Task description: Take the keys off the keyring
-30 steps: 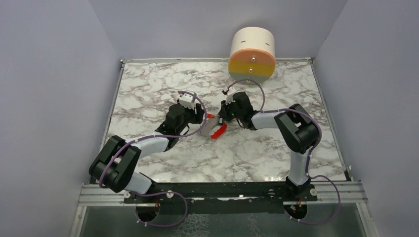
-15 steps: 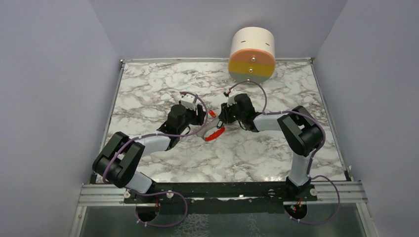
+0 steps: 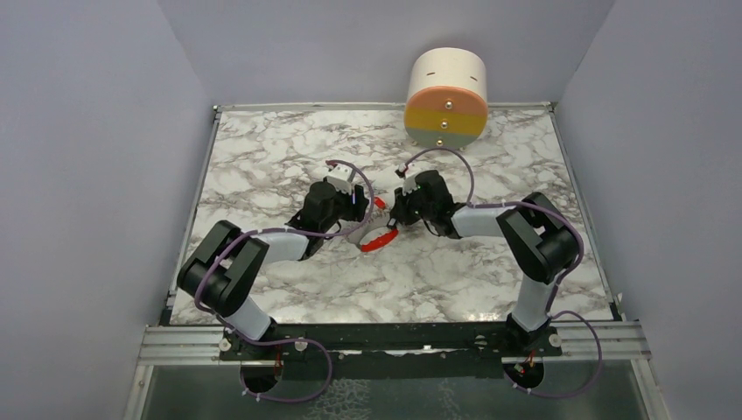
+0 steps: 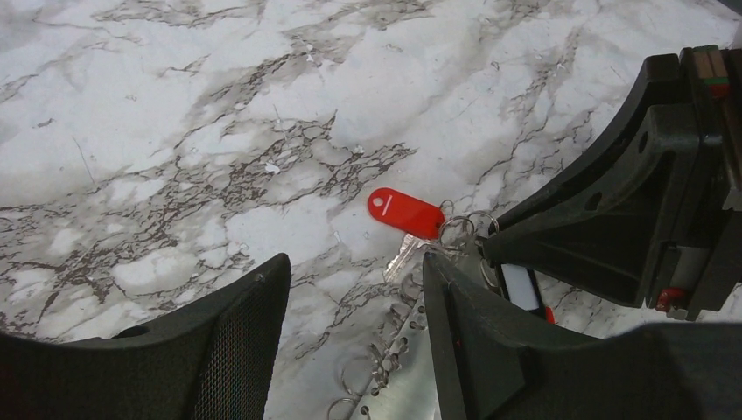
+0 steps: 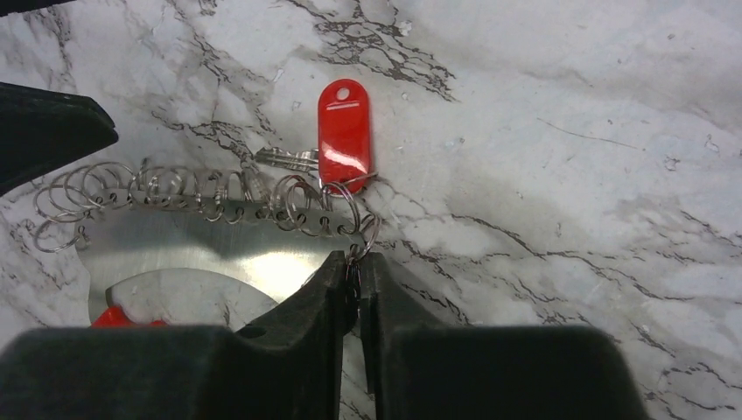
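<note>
1. Since a second ago the left arm has drawn its elbow in, bringing the left gripper (image 3: 357, 220) lower over the table. The red clip (image 3: 378, 241) has slid toward the left arm on the marble table (image 3: 262, 149).
2. From overhead the two grippers meet at mid-table with the clip just in front of them, and a striped cylinder (image 3: 446, 94) stands at the far edge. How the fingers stand cannot be read from there.
3. The left wrist view settles its own side. The left fingers (image 4: 219, 350) are spread wide and hold nothing. Beyond them lies the red tag (image 4: 404, 212), with the silver key (image 4: 401, 255) poking out from under it and the right gripper's black body close alongside.
4. Only the right wrist view shows the grip. The right fingers (image 5: 315, 297) are closed to a slit, pinching the end ring of the keyring (image 5: 201, 197). Its chain runs left across a shiny silver plate (image 5: 236, 258) on the table.
</note>
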Action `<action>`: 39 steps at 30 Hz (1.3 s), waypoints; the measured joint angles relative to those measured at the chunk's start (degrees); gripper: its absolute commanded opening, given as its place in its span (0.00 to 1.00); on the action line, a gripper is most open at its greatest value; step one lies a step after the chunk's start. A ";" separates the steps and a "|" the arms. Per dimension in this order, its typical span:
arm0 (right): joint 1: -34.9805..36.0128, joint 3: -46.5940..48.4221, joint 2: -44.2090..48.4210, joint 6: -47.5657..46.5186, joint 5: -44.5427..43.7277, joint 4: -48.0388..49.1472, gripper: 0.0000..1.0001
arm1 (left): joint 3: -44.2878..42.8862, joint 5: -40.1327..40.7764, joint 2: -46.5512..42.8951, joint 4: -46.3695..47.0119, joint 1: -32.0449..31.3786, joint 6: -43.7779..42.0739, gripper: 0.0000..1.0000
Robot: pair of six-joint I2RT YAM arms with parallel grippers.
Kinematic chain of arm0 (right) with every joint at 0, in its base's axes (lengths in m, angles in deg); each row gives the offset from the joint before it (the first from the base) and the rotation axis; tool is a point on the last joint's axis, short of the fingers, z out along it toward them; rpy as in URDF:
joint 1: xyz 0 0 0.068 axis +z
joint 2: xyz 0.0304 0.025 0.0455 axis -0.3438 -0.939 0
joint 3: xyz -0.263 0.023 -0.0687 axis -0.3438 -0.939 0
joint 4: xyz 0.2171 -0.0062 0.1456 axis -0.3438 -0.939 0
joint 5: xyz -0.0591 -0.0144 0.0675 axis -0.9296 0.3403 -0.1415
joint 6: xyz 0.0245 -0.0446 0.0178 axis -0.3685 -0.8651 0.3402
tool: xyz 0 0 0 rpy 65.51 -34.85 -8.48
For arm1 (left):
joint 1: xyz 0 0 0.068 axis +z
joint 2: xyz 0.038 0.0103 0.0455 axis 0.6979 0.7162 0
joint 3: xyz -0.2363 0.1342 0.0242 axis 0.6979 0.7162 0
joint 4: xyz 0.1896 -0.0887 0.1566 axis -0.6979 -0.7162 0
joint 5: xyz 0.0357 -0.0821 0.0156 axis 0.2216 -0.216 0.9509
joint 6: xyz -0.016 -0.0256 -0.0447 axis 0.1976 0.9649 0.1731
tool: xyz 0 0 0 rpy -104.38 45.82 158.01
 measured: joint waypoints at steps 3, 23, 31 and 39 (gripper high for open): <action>0.39 0.13 -0.20 0.09 0.92 0.09 0.01 | -0.07 -0.20 0.94 -0.09 0.00 0.02 0.59; 2.14 -1.27 16.48 -6.47 -5.14 -5.44 0.01 | -2.29 -10.12 1.73 1.09 0.24 -6.40 0.67; 2.29 -3.65 20.35 -8.63 -5.53 -5.55 0.01 | -10.19 -26.64 5.62 2.51 0.76 -13.20 0.68; 2.43 -5.84 24.17 -10.19 -5.68 -5.88 0.01 | -14.67 -46.51 8.33 5.14 8.17 -15.76 0.71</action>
